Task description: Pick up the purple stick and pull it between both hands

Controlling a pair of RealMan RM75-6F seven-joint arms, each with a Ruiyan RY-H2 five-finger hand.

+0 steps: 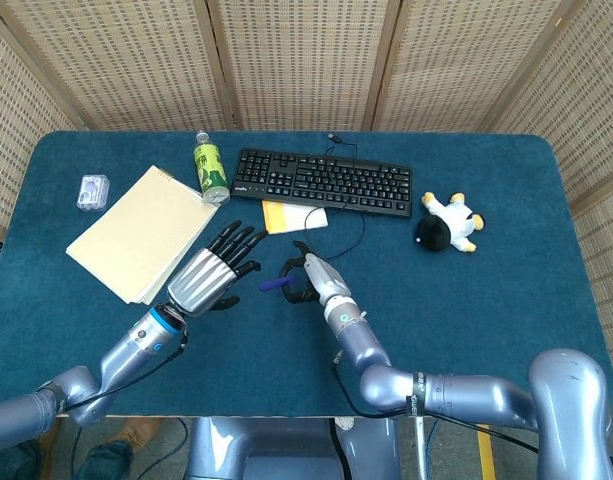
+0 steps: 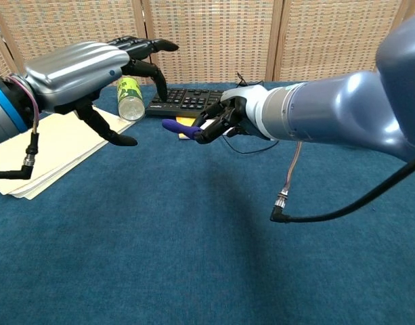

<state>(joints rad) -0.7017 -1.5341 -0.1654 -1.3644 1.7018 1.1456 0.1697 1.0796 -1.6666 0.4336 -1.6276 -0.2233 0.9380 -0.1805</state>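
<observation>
The purple stick (image 1: pixel 277 285) (image 2: pixel 177 126) is held above the blue table, gripped at one end by my right hand (image 1: pixel 308 277) (image 2: pixel 224 121); its free end points left. My left hand (image 1: pixel 212 274) (image 2: pixel 99 69) hovers just left of that free end, fingers spread and holding nothing. A small gap separates its fingertips from the stick.
A black keyboard (image 1: pixel 322 182) lies at the back with a cable looping forward. A green bottle (image 1: pixel 211 171), a yellow notepad (image 1: pixel 292 216), a cream folder (image 1: pixel 136 231), a small clear box (image 1: pixel 92 190) and a plush toy (image 1: pixel 446 224) lie on the table (image 1: pixel 506 300).
</observation>
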